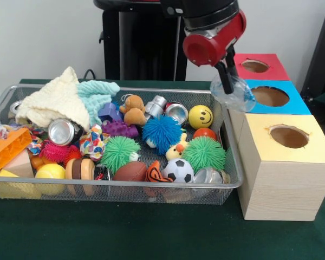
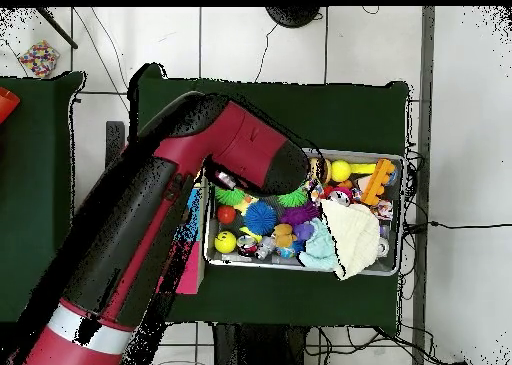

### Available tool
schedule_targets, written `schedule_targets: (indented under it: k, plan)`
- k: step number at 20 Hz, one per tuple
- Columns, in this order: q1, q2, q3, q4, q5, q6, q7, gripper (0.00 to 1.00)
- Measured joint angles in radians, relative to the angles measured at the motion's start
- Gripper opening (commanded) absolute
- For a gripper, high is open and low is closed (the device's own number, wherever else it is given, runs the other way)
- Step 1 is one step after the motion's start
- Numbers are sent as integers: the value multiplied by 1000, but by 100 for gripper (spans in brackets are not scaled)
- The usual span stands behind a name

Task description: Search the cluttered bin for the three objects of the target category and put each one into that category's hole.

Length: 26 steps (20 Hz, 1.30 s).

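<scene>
The bin (image 1: 124,186) of silver wire mesh sits on the green table, full of toys, cans and cloths; it also shows in the overhead view (image 2: 396,269). The red-topped box (image 1: 276,70) stands farthest back at the right, its round hole (image 1: 254,66) open and unobstructed. My gripper (image 1: 227,86) hangs above the bin's right rim, beside the blue-topped box, left of and nearer than the red box's hole. It is shut on a clear crumpled plastic bottle (image 1: 238,97), held in the air. In the overhead view my arm hides the gripper and part of the boxes.
A blue-topped box (image 1: 295,105) and a yellow-topped box (image 1: 260,130) stand in a row in front of the red one. In the bin lie a cream cloth (image 1: 54,100), cans (image 1: 64,131), a smiley ball (image 1: 200,116), spiky balls (image 1: 161,132) and a soccer ball (image 1: 178,170).
</scene>
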Motion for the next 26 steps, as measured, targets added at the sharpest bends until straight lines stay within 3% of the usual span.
schedule_targets:
  k: [14, 26]
  plan:
    - [75, 1, -16, 0, -5, 0, 0, 0]
    - [119, 34, -45, 16, -56, 0, 0, 0]
